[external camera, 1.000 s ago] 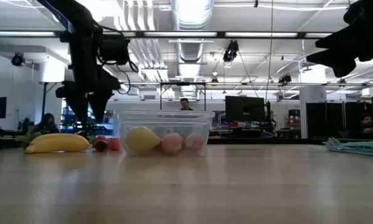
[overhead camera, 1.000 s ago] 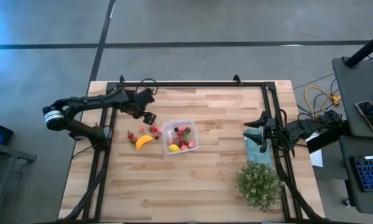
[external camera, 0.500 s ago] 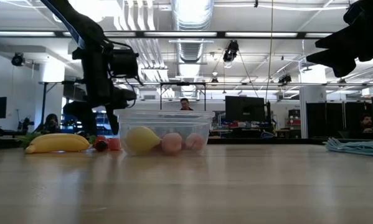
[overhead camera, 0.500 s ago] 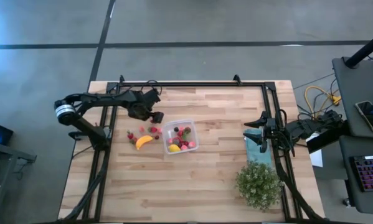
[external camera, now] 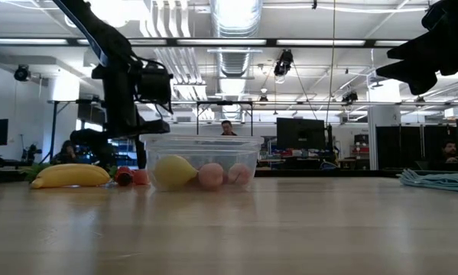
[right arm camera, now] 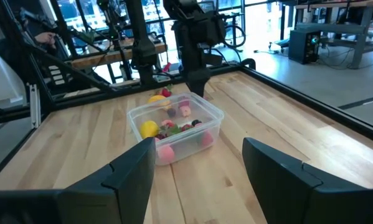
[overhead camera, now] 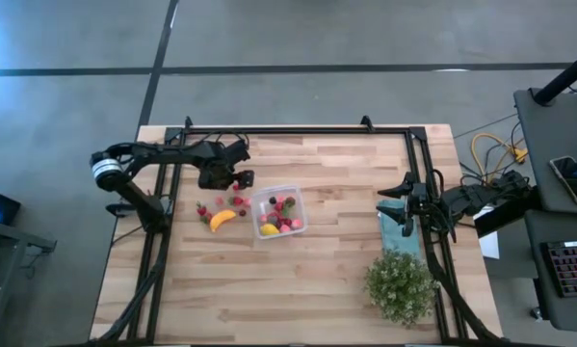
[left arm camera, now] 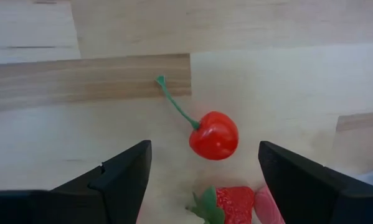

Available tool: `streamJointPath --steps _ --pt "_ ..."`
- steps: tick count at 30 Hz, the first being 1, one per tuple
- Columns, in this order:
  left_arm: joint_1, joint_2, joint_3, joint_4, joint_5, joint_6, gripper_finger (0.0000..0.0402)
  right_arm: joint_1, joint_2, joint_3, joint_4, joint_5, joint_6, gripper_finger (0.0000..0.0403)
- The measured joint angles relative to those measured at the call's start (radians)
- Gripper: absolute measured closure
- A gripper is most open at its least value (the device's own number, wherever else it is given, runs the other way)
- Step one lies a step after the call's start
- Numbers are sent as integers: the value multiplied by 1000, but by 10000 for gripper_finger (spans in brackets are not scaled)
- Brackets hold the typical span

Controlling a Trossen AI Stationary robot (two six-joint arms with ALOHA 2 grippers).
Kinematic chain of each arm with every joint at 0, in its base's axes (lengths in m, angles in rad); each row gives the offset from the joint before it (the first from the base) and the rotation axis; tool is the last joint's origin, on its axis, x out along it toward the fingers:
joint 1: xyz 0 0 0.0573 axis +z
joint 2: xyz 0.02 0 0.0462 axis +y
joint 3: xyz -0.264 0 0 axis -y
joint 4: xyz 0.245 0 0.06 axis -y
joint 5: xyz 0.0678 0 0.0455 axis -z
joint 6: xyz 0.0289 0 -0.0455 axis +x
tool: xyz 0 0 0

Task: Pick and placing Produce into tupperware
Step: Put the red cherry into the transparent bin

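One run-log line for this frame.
left gripper: open, above cherry | right gripper: open, idle | tupperware: partly filled

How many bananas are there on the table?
1. The banana lies on the wooden table, just outside the clear tupperware, among loose berries. Another could hide beneath the fruit inside the tupperware.

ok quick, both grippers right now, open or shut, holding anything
left gripper: open, empty, over the cherry on the table.
right gripper: open, empty, waiting at the table's right edge.
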Motion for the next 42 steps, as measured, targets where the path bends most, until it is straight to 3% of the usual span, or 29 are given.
streamJointPath --steps 18,42 --pt "-2 10 -7 81 -54 35 239 0 0 0 0 0 0 170" --pt "-11 7 -51 89 -68 159 247 0 0 0 0 0 0 170"
